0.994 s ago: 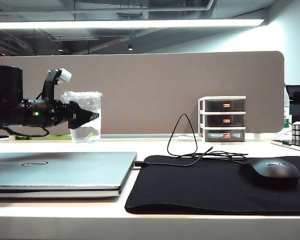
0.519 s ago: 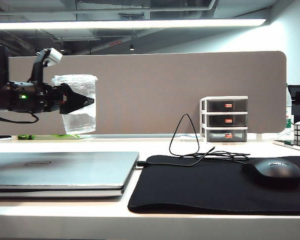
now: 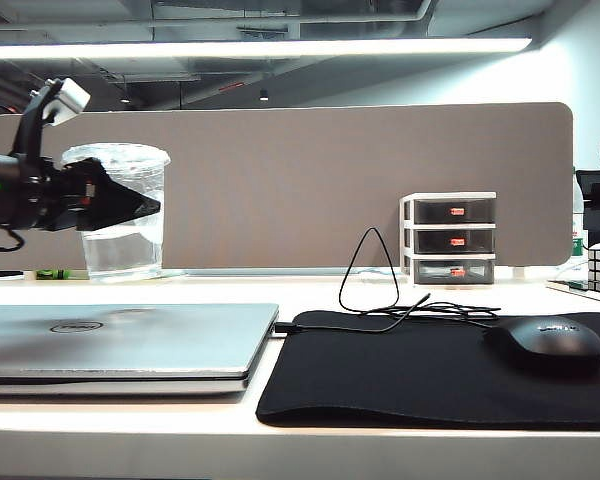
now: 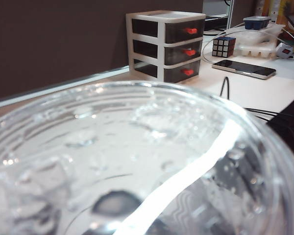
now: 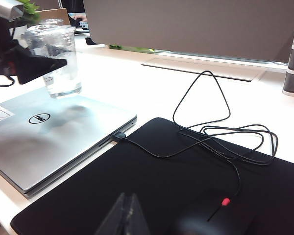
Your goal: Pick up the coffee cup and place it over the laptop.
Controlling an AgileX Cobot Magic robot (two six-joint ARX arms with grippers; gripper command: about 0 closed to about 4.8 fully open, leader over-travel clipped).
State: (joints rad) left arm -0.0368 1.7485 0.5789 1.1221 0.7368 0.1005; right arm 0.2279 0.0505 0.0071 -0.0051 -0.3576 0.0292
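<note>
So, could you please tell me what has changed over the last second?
The left claw, gripping the coffee cup, has carried it leftward and nearer the camera, above the laptop. The mouse, cable and drawers stayed put.

The coffee cup (image 3: 120,210) is showing clear, glossy plastic beaded with droplets; the laptop (image 3: 120,340) is gleaming in smooth brushed silver metal; the mouse pad (image 3: 420,375) is lying as matt black cloth; the left end effector (image 3: 120,207) is looking like matt black plastic; the tabletop (image 3: 310,290) is shining smooth white.
</note>
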